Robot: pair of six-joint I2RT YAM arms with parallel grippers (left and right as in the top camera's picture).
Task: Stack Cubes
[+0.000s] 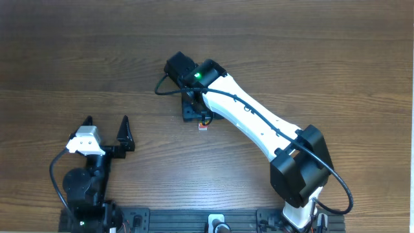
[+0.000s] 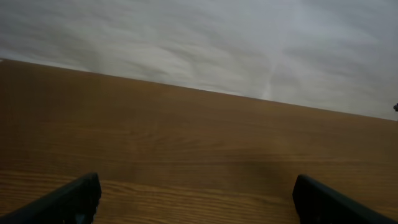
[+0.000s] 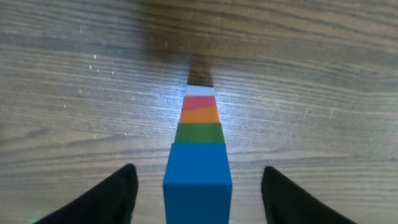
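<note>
A stack of cubes stands on the wooden table beneath my right gripper. The blue cube is on top, then a green cube, an orange cube, a red cube and a pale one at the bottom. The right gripper is open, its fingers apart on either side of the blue cube without touching it. From above, the right arm hides most of the stack; a red sliver peeks out. My left gripper stands open near the front left, with nothing between its fingers.
Bare wooden table extends all around the stack. The arm bases and a black rail run along the front edge.
</note>
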